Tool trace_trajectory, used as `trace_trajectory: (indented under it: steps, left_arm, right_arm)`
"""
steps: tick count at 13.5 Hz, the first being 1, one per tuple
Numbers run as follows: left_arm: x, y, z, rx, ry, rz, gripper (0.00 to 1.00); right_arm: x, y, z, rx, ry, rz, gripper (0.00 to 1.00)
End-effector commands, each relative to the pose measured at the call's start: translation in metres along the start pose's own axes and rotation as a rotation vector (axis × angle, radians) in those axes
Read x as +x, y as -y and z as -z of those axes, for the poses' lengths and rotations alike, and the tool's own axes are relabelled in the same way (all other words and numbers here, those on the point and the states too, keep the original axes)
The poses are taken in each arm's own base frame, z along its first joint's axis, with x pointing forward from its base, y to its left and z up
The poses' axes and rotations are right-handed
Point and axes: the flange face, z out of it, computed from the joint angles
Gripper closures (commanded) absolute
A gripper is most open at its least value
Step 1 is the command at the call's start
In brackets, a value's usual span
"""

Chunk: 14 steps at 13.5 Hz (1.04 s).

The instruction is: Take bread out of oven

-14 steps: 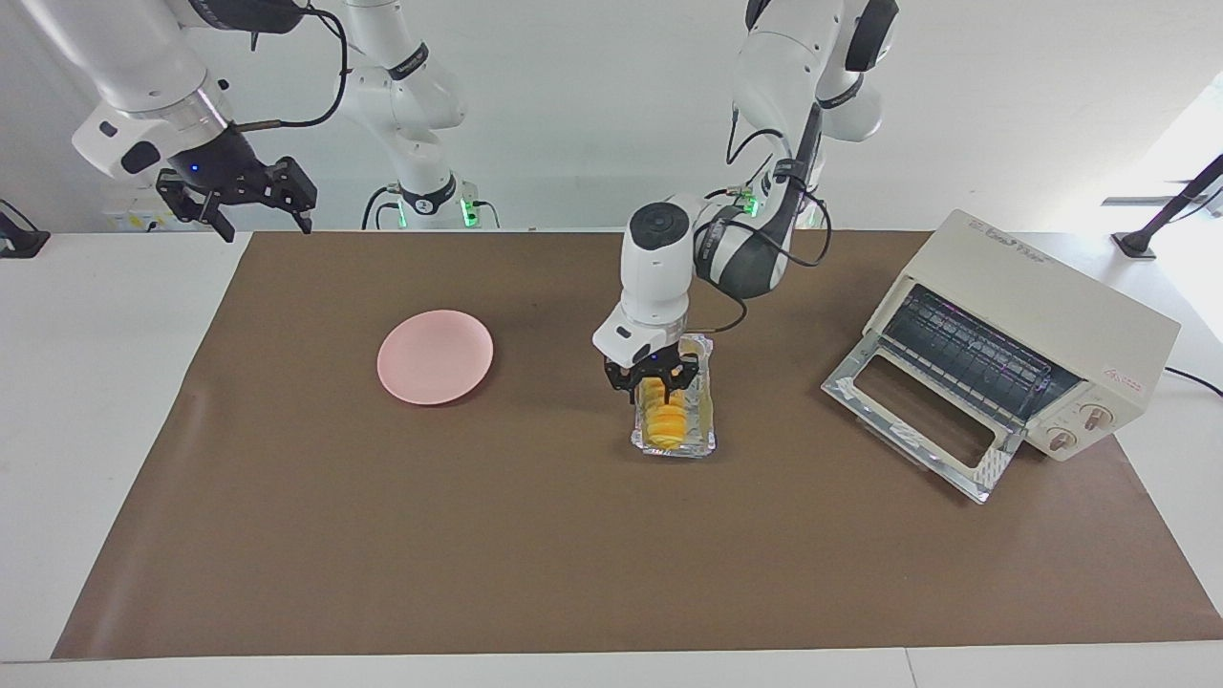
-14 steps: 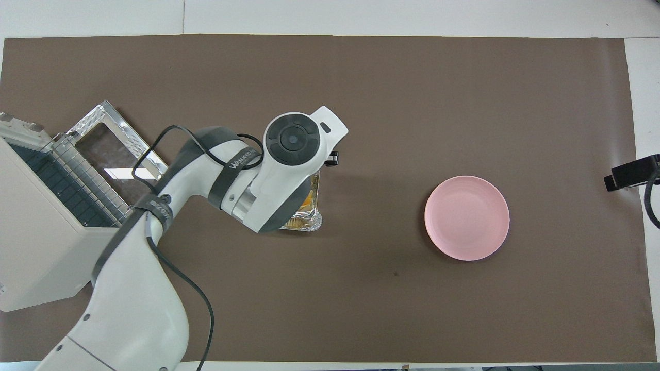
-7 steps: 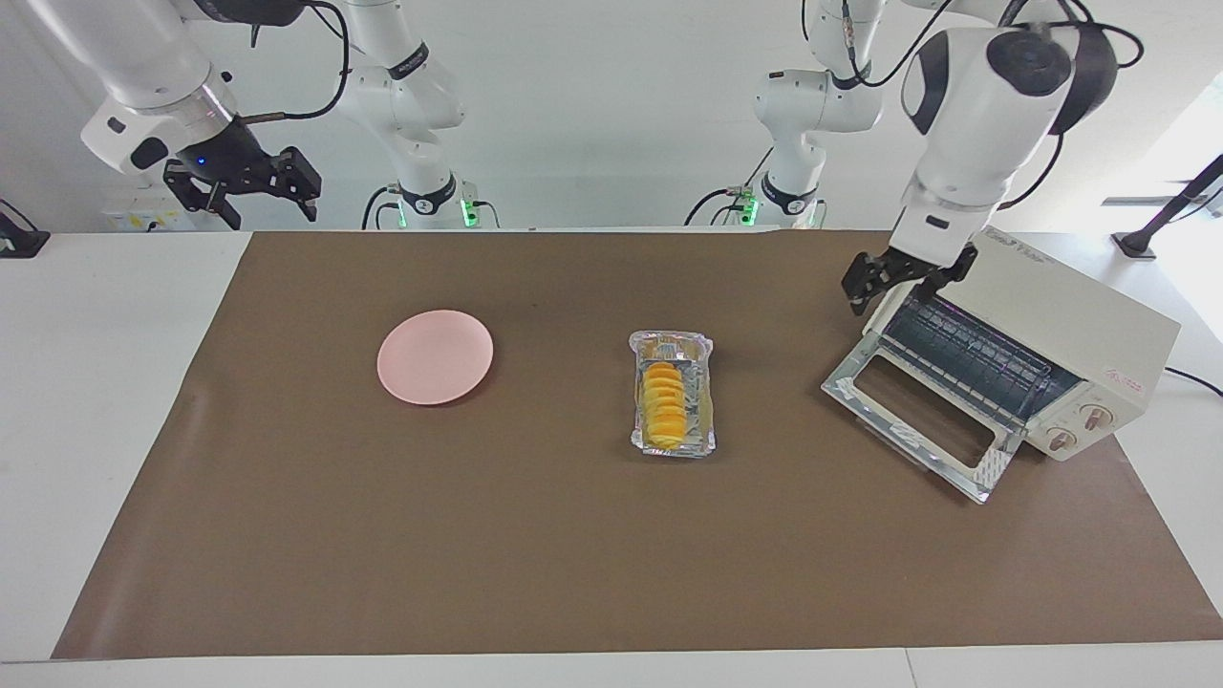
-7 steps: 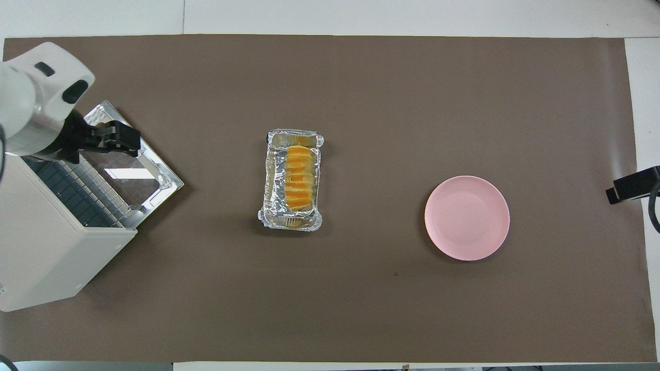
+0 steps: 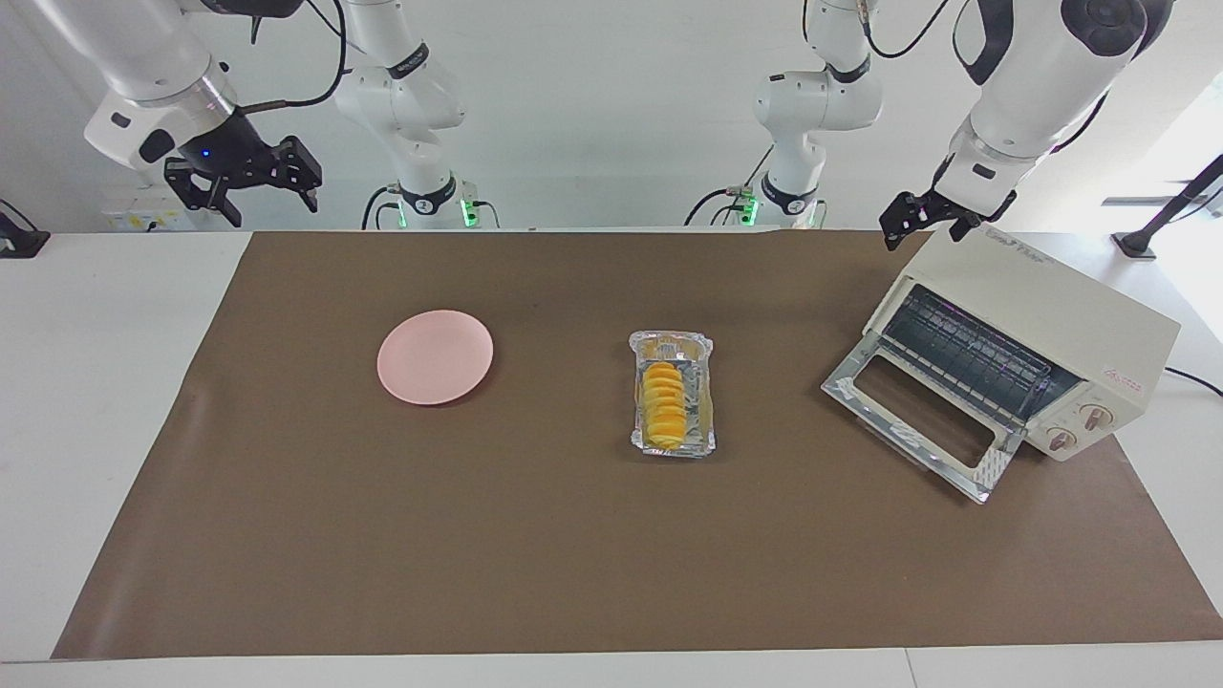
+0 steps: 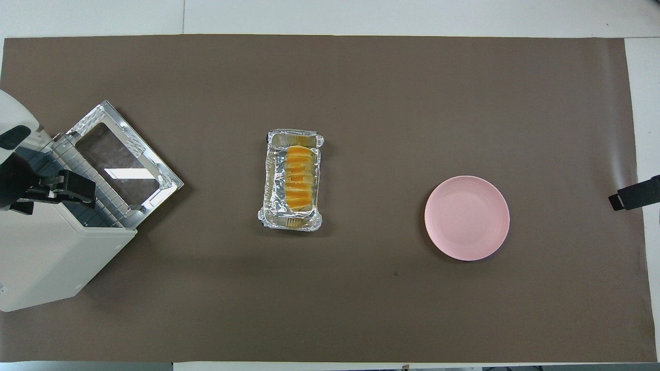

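The bread (image 5: 662, 406), an orange-yellow ridged loaf, lies in a crinkled foil tray (image 5: 669, 342) on the brown mat at mid-table, outside the oven. It also shows in the overhead view (image 6: 299, 178), in the tray (image 6: 291, 138). The cream oven (image 5: 1041, 296) stands at the left arm's end with its glass door (image 5: 917, 425) dropped open and its wire rack bare. My left gripper (image 5: 922, 229) is raised over the oven's top corner, open and empty; it also shows in the overhead view (image 6: 67, 188). My right gripper (image 5: 268, 205) waits open, raised at the right arm's end.
A round pink plate (image 5: 436, 355) lies on the mat beside the tray, toward the right arm's end; it also shows in the overhead view (image 6: 466, 217). The oven's open door (image 6: 121, 165) juts out over the mat toward the tray.
My left gripper was down on the bread in the tray; it has let go, lifted and swung away to above the oven. The bread and tray stay put.
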Motion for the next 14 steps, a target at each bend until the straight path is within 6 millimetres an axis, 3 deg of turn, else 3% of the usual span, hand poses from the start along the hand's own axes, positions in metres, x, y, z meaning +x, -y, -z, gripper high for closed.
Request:
trace_trajectory:
  steps: [1, 3, 5, 9, 11, 14]
  left_arm:
    - [-0.008, 0.005, -0.003, -0.02, -0.019, -0.058, 0.0]
    - [0.006, 0.008, -0.014, -0.019, 0.011, -0.069, 0.0]
    - [0.01, 0.004, -0.02, -0.018, 0.017, -0.078, 0.0]
    - [0.005, 0.009, -0.009, -0.02, 0.001, -0.07, 0.0]
    - [0.0, 0.01, -0.003, -0.02, -0.013, -0.069, 0.0]
    - [-0.003, 0.012, 0.001, -0.02, -0.028, -0.055, 0.0]
  right_arm:
    - [0.004, 0.011, -0.006, -0.005, -0.056, -0.047, 0.0]
    - [0.025, 0.043, -0.025, -0.012, -0.111, -0.134, 0.0]
    - [0.056, 0.096, -0.055, 0.002, -0.174, -0.184, 0.0]
    - [0.138, 0.206, -0.133, 0.046, -0.246, -0.32, 0.02]
    - [0.167, 0.265, -0.165, 0.076, -0.273, -0.38, 0.06]
    - [0.204, 0.332, -0.197, 0.071, -0.262, -0.455, 0.06]
